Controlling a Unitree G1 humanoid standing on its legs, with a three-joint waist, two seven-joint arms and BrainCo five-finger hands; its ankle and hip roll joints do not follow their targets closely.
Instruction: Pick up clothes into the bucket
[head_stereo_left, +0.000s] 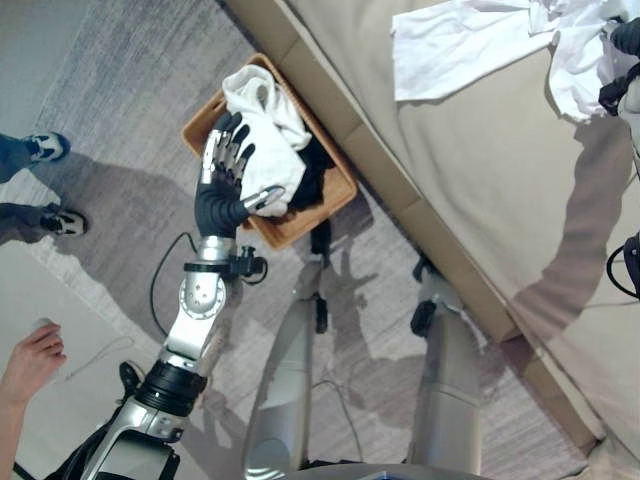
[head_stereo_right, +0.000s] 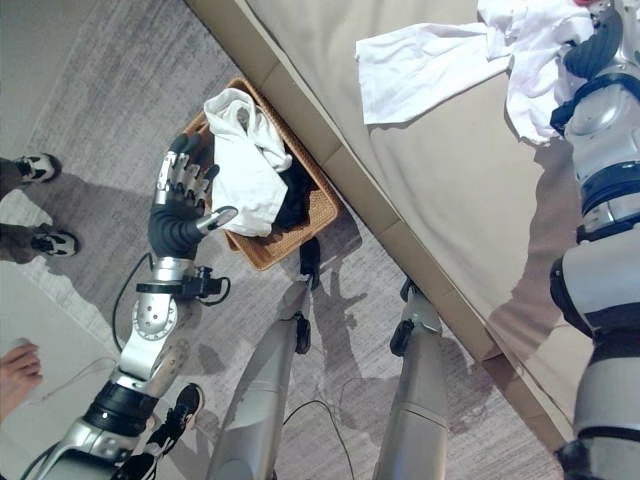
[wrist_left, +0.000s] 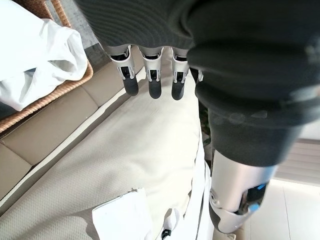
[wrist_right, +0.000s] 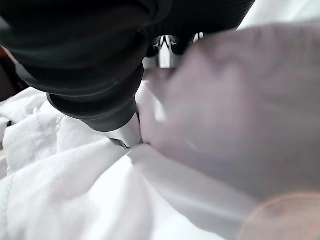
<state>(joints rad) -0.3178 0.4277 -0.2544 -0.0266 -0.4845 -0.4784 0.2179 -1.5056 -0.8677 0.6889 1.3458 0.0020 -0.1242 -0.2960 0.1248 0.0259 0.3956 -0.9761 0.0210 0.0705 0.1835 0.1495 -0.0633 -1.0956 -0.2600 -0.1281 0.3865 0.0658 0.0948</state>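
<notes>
The left hand (head_stereo_left: 225, 170) is held open, fingers straight, over a woven wicker basket (head_stereo_left: 210, 118) holding crumpled white cloth (head_stereo_left: 265, 125). The right hand (head_stereo_right: 605, 40) is buried in white clothes (head_stereo_right: 440, 65) on the beige bed (head_stereo_right: 470, 200); its grip cannot be told.

white garment (head_stereo_left: 460, 45) lies on beige bed (head_stereo_left: 500, 180).

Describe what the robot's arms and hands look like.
Each arm is silver-grey metal in jointed segments with black bands at the joints. The left hand has silver fingers with dark tips, and a dark ribbed cover over its back and wrist. The right arm shows the same silver-grey shells and black joints, and the right hand wears the same dark ribbed cover.
</notes>
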